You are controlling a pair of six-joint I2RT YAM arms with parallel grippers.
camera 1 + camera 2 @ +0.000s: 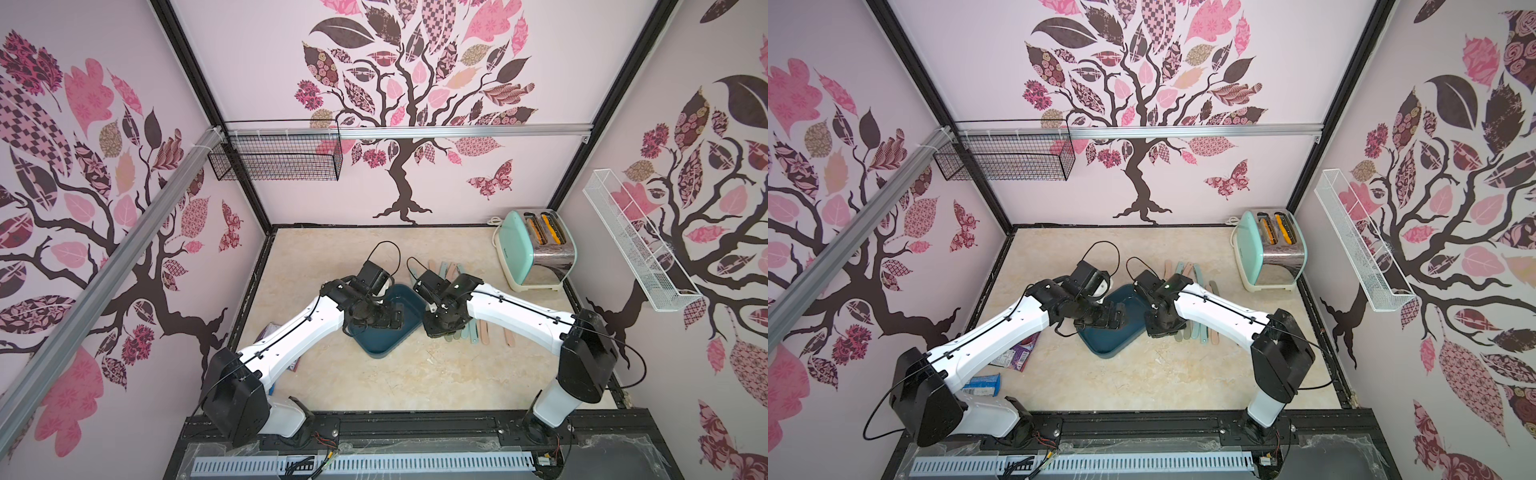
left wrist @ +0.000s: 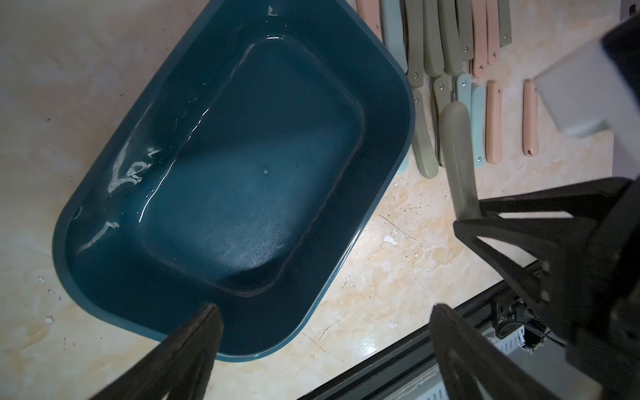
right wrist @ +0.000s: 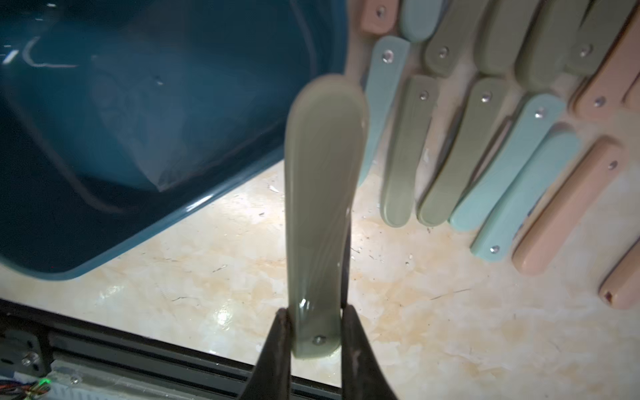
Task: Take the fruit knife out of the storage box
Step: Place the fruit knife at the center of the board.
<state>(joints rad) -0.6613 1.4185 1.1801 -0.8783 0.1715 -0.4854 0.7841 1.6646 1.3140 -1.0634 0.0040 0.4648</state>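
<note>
Table [image 1: 374, 386]: marble-look top under both claws; scuffed, nothing spilt.
Black wire basket [image 1: 278, 156]: on the back wall, well apart from the left claw; looks empty.
White wire basket [image 1: 636, 245]: on the side wall, well apart from the right claw.
Toaster [image 1: 540, 253]: mint and chrome, well beyond the right claw, towards the back corner.
Storage box [image 2: 242, 173]: dark teal tub directly beneath the left claw and just beside the right claw. Its floor is bare in the left wrist view.
Left claw [image 2: 323, 308]: spread wide and holding nothing, poised over the near rim of the box.
Right claw [image 3: 315, 311]: pressed onto the pivot end of the fruit knife, pinching it.
Row of folded knives [image 3: 502, 156]: green, blue and pink handles flat on the table, just beside the right claw on the side away from the box.
Fruit knife [image 3: 322, 194]: sage green and folded, sticking out ahead of the right claw. It is outside the box rim, between the box and the row.
Packets [image 1: 1013, 353]: two, beneath the left arm and well behind its claw.
Progress: removal judged done, with no knife visible in the box. Setting this one down by the row and releasing it are left.
Writing: none legible. The toaster's mark and the packet print are too small to read, and the handles show only rivets.
</note>
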